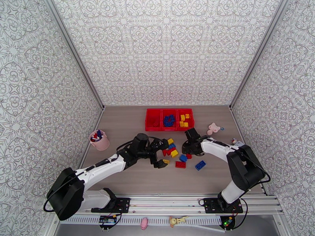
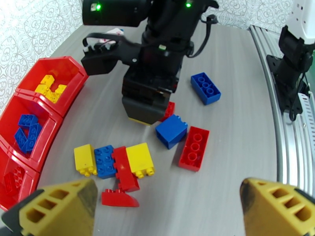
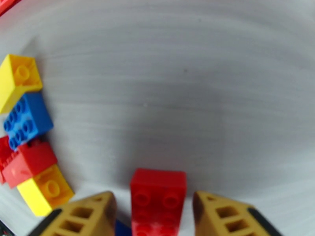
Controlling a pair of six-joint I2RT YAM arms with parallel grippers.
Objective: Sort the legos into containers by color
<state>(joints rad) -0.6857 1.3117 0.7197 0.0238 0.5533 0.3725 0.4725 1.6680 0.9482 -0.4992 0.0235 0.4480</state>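
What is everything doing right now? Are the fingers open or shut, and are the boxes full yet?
Left fingers: wide open, holding nothing.
Right fingers: open around a red brick, not touching it.
Containers: partly filled, red left, blue middle, yellow right.
Loose legos: unsorted on the table.
Pink cup: upright, things inside.
Plush toy: lying on the table.

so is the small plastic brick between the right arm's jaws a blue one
No, the small studded plastic brick between the right jaws is plainly red.
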